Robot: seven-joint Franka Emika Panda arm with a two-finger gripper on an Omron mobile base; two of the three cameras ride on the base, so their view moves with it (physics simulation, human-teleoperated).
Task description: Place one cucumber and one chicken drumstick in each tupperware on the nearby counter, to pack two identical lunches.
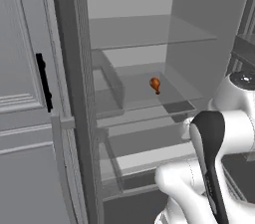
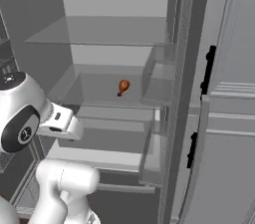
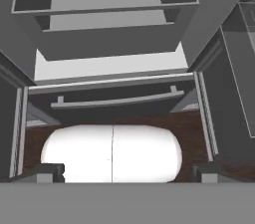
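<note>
Facing into an open grey refrigerator (image 1: 199, 29) with glass shelves, doors swung wide to either side. Resting alone on the middle clear glass shelf (image 1: 174, 86), an orange-brown chicken drumstick (image 1: 155, 84), seen from the right base camera as well (image 2: 123, 87), sitting toward the centre of that shelf and well apart from the side walls. Hanging on the cabinet to the left, a narrow black vertical handle (image 1: 44, 82); showing on the cabinets to the right, two more black handles (image 2: 208, 69), one above the other. Lining the inner face of each door, translucent bins (image 2: 159, 76). Sitting below the drumstick's shelf, paler drawer fronts (image 1: 149, 156) stacked toward the bottom. Folding low in front of the fridge, the white jointed arm (image 2: 30, 113), bulking up at the lower right of the left base picture and lower left of the right one. Pointing downward at the bottom of the fridge, the dark two-finger gripper (image 3: 127, 172), fingers (image 3: 50, 172) spread fully apart and grasping nothing. Looking along the hand, a dark lower drawer with a long grey bar handle (image 3: 117, 101), and beneath it a strip of dark brown wooden floor (image 3: 189, 128).
</note>
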